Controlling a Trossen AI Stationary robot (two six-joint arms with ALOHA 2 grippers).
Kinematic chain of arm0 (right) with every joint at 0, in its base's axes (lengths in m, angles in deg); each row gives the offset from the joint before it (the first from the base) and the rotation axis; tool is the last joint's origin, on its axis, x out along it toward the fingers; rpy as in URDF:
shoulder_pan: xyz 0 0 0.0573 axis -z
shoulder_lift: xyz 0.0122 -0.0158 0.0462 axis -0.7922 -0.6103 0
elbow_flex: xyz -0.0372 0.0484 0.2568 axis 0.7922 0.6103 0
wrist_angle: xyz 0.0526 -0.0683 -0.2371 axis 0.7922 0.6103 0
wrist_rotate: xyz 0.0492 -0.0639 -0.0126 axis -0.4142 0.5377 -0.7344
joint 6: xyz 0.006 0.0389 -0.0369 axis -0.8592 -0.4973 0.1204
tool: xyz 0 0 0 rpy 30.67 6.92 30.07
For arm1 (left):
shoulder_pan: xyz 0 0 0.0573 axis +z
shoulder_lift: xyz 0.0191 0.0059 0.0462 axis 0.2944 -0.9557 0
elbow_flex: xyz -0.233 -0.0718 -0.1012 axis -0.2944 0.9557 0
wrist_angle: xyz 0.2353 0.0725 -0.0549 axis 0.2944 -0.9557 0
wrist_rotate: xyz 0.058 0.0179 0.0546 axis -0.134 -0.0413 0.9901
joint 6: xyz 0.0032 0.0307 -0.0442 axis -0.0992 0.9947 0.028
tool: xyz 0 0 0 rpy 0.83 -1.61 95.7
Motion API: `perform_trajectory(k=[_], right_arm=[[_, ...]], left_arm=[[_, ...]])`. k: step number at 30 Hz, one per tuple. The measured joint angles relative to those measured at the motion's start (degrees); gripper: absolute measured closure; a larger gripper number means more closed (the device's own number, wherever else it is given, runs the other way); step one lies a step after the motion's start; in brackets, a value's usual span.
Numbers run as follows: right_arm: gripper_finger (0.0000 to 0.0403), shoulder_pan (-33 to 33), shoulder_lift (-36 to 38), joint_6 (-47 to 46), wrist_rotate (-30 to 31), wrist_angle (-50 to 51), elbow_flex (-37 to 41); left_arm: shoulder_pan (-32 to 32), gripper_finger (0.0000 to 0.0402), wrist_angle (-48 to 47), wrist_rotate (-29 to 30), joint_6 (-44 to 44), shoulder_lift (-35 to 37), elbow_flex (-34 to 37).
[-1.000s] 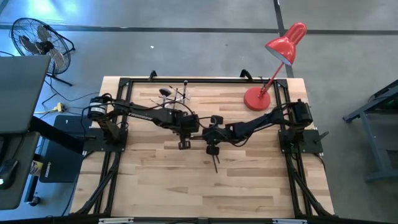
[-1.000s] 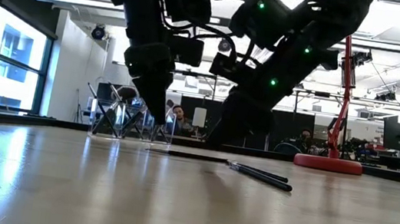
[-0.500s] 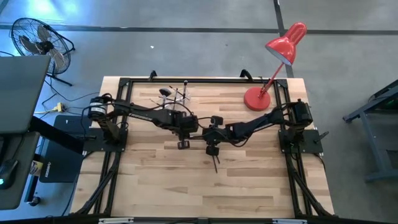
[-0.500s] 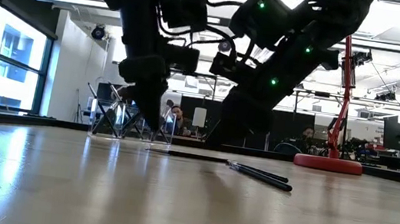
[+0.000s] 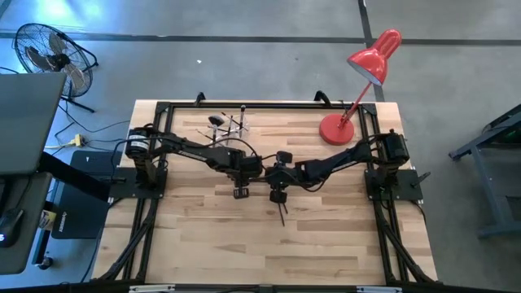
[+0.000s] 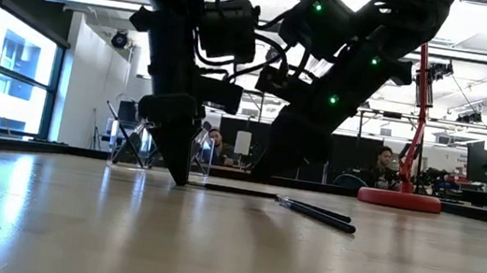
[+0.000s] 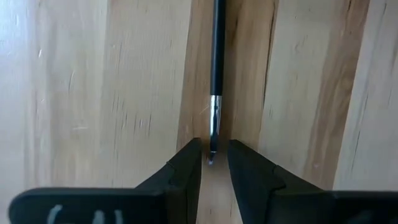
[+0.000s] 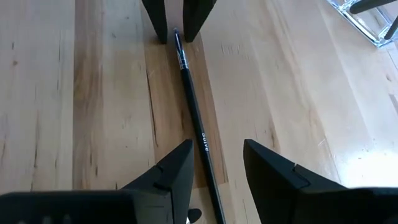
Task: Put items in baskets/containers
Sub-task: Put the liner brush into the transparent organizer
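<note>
From above we see both grippers meeting mid-table, the cup (image 5: pixel 230 124) at their 11 o'clock; low, the left gripper (image 6: pixel 173 170) touches down; its wrist view shows parted fingers straddling a brush (image 7: pixel 216 74) tip; the right gripper (image 8: pixel 214 163) gapes over that handle.

Bare table (image 5: pixel 212 244) near side; lamp (image 5: pixel 358 89) and clear holder (image 5: pixel 229 124) crowding the far edge.
</note>
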Motion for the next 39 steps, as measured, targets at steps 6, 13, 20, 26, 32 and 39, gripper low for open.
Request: perform_trajectory(k=[6, 13, 20, 26, 32, 39], right_arm=[[0.0268, 0.00, 0.01, 0.02, 0.00, 0.03, 0.00], [0.0268, 0.02, 0.01, 0.04, 0.08, -0.26, 0.00], [0.0268, -0.08, 0.03, 1.23, 0.41, -1.57, 0.00], [0.0268, -0.13, 0.06, 4.76, 0.03, -2.46, 0.00], [0.0268, -0.13, 0.06, 6.48, -2.62, -2.34, 0.00], [0.0268, -0.13, 0.06, 6.47, -3.86, -0.89, -0.04]], left_arm=[[0.02, 0.0360, -0.08, -2.16, 0.21, -1.81, -0.10], [0.07, 0.0398, -0.57, -4.49, -0.23, -1.99, -0.10], [0.11, 0.0401, -0.80, -4.56, -1.78, 0.68, 0.14], [0.07, 0.0401, -1.21, -5.35, -3.12, 1.22, 0.24], [0.07, 0.0401, -0.98, -5.86, -3.12, 1.27, 0.24], [0.11, 0.0401, 0.99, -5.38, -2.98, 0.79, 0.15]])
